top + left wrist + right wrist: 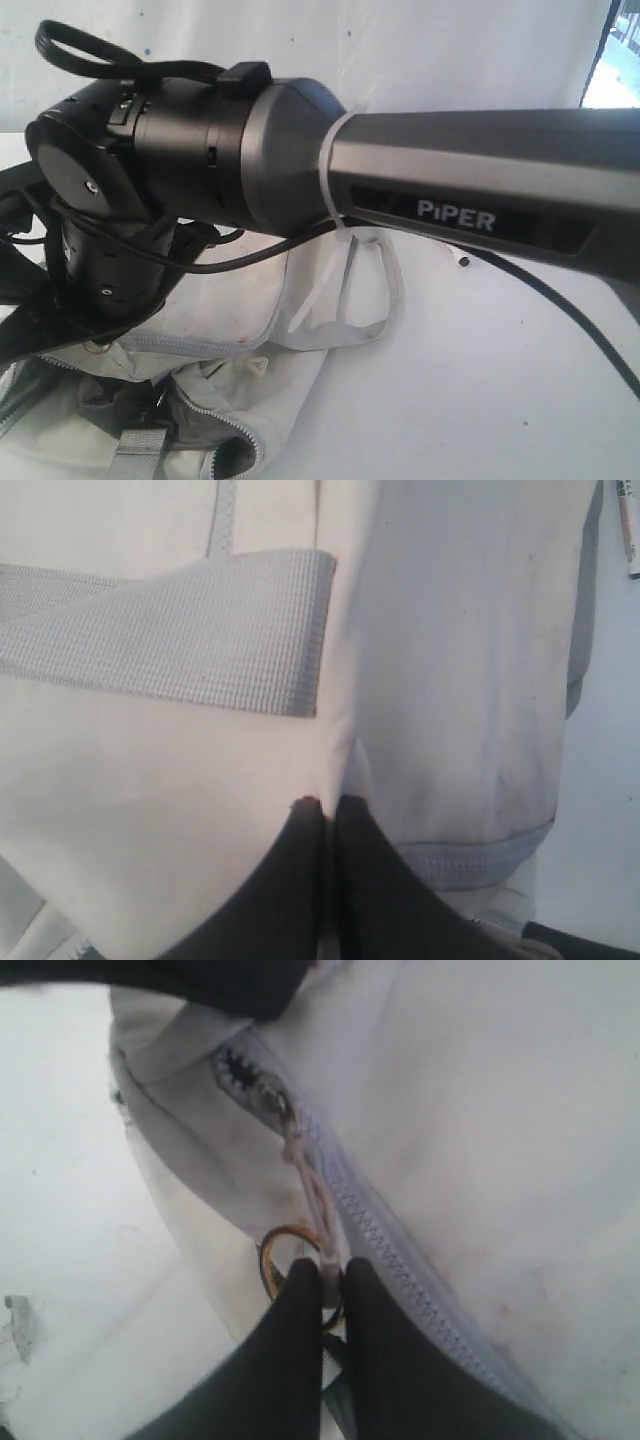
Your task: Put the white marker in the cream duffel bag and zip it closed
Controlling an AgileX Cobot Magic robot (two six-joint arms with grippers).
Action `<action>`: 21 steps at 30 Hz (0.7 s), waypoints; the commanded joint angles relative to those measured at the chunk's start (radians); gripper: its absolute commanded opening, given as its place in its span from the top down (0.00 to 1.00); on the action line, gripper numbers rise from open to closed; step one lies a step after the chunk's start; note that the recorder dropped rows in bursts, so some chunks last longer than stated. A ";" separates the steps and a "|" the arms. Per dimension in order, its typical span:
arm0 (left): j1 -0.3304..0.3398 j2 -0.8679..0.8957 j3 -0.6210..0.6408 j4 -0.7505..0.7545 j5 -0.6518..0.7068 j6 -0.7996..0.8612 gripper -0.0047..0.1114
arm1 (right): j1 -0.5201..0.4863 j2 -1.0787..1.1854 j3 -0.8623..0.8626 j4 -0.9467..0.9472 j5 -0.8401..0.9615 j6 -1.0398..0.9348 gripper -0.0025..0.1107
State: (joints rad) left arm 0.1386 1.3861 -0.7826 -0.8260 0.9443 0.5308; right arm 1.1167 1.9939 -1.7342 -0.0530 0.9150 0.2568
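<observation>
Right gripper was pinched tight on the ring of the zipper pull, cord running up from it to the slider. Left gripper was pressed together on a fold of the bag, just below the grey strap. So one side anchored, one side ready to draw: this looked like the zipping step.

To do it well, the pull ought to run straight along the teeth, low and steady, with the left pinch holding the cloth taut against it; soft fabric would bunch under the slider otherwise, and the thin cord could slip from the fingertips.

One worry: a thin white stick at the edge of the left wrist view, seemingly the marker, lay on the table beside the bag, not inside. If so, zipping was premature.
</observation>
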 commanded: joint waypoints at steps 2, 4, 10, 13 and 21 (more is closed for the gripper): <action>0.000 -0.001 0.000 -0.037 0.013 -0.002 0.96 | -0.002 -0.020 0.001 -0.010 -0.039 0.007 0.98; 0.000 -0.001 0.000 -0.043 0.012 -0.002 0.96 | -0.002 -0.020 0.001 -0.012 -0.030 0.008 0.98; 0.044 -0.001 0.000 -0.059 0.043 0.002 0.96 | -0.002 -0.026 0.003 -0.059 0.012 0.020 0.98; 0.101 -0.001 0.000 -0.116 0.101 0.046 0.96 | -0.003 -0.026 0.003 -0.116 0.027 0.037 0.98; 0.117 -0.001 0.000 -0.092 0.119 0.048 0.96 | -0.007 -0.026 0.003 -0.159 0.055 0.062 0.98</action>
State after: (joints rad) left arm 0.2491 1.3891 -0.7826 -0.9229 1.0586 0.5728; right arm 1.1167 1.9844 -1.7342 -0.1846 0.9337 0.3102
